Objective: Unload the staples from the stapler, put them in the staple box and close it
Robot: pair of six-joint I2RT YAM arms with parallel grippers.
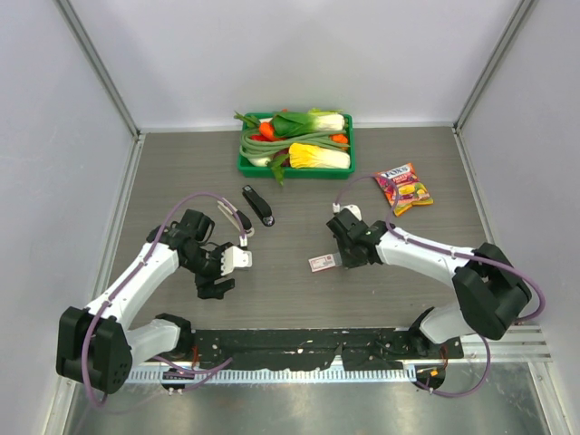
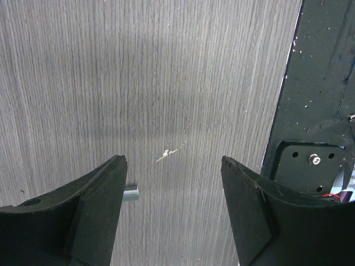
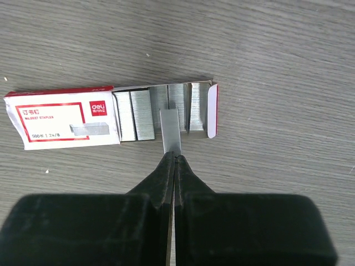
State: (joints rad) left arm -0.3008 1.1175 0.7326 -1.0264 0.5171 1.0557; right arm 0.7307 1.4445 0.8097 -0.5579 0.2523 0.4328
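Two sets of fingers hang low over the grey wood-grain surface [image 1: 299,304]. The right fingers [image 3: 164,173] are pressed together on one short strip of staples [image 3: 171,128]. It is silver-grey and pinched at its near end, so it sticks straight out from the tips. That strip lies over the open end of a small white-and-red staple box [image 3: 61,116], whose end flap is folded out to the right. Other strips [image 3: 134,115] sit side by side in the uncovered part of the box; whether the held strip touches them cannot be told. In the overhead view the box lies flat on the surface just left of the right fingers.

The left fingers [image 2: 102,191] stand wide apart with nothing between them, over the surface beside the black base plate [image 2: 316,83] at the near edge, where a small silver-grey strip lies by one finger. A tiny pale fleck [image 2: 166,153] lies on the surface between them.

The black stapler [image 1: 258,206] lies on the surface well apart from the box, farther back and to the left, and neither set of fingers touches it. Behind it a green tray [image 1: 246,169] holds vegetables [image 1: 317,156], and a colourful snack packet [image 1: 404,188] lies to the tray's right.
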